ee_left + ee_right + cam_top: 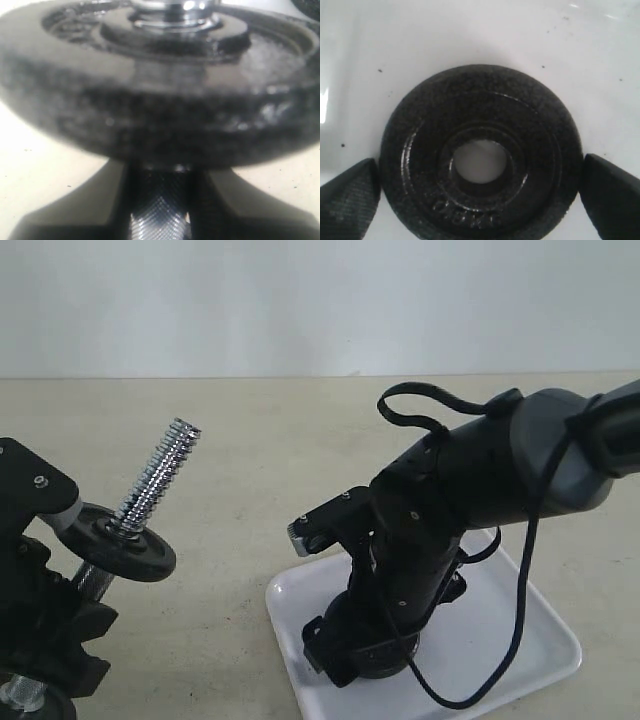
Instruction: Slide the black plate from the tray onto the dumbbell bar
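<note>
A black plate (480,105) lies flat on the white tray (470,35), its centre hole showing tray beneath. My right gripper (480,192) is open, with one fingertip (350,195) at each side of the plate's rim and a thin gap on one side. In the exterior view that gripper (365,655) points down into the tray (520,640) and hides part of the plate. My left gripper (70,605) is shut on the dumbbell bar (160,475), which tilts up and to the right. Another black plate (125,545) sits on the bar just above the fingers (230,210); the threaded end sticks out above it.
The tray stands on a beige tabletop (250,460) with a pale wall (300,300) behind. A black cable (520,590) loops off my right arm over the tray.
</note>
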`<control>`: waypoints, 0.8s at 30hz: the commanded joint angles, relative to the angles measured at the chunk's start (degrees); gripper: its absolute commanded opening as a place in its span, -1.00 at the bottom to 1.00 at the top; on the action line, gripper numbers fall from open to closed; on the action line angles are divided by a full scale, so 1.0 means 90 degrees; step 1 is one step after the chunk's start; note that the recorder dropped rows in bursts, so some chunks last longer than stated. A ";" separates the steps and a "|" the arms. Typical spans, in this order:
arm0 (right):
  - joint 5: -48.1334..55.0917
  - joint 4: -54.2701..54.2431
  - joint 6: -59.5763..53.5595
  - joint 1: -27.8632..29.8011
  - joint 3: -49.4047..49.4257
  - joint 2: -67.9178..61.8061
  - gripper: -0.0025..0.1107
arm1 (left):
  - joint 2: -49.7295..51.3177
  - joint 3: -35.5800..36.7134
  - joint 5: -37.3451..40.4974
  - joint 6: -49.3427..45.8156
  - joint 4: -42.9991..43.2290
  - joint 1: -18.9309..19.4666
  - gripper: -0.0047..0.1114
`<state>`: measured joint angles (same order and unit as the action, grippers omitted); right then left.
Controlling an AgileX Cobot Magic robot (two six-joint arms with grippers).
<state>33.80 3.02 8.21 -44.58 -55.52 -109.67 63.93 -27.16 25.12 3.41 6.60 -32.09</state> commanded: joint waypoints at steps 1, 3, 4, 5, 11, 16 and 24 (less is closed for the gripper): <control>0.0859 -0.0094 -0.0073 0.0004 0.0376 -0.0544 0.90 | -0.0170 -0.0250 -0.2159 0.0134 -0.0019 -0.0050 -0.84; 0.0847 -0.0141 -0.0073 0.0004 0.0376 -0.0544 0.90 | -0.0170 -0.0250 -0.2159 0.0134 -0.0019 -0.0050 -0.84; 0.0847 -0.0141 -0.0073 0.0004 0.0376 -0.0544 0.90 | -0.0170 -0.0250 -0.2159 0.0134 -0.0019 -0.0050 -0.84; 0.0811 -0.0141 -0.0073 0.0004 0.0376 -0.0544 0.90 | -0.0170 -0.0250 -0.2159 0.0134 -0.0019 -0.0050 -0.84; 0.0608 -0.0201 -0.0066 0.0004 0.0376 -0.0544 0.90 | -0.0170 -0.0250 -0.2122 0.0134 -0.0019 -0.0050 -0.84; 0.0419 -0.0376 -0.0021 0.0004 0.0376 -0.0544 0.90 | -0.0170 -0.0250 -0.2122 0.0134 -0.0019 -0.0050 -0.84; 0.0198 -0.0419 0.0094 0.0004 0.0376 -0.0544 0.90 | -0.0170 -0.0250 -0.2122 0.0134 -0.0019 -0.0050 -0.84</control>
<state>33.13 1.40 7.94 -44.58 -55.52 -109.56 63.93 -27.16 25.12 3.41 6.60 -32.09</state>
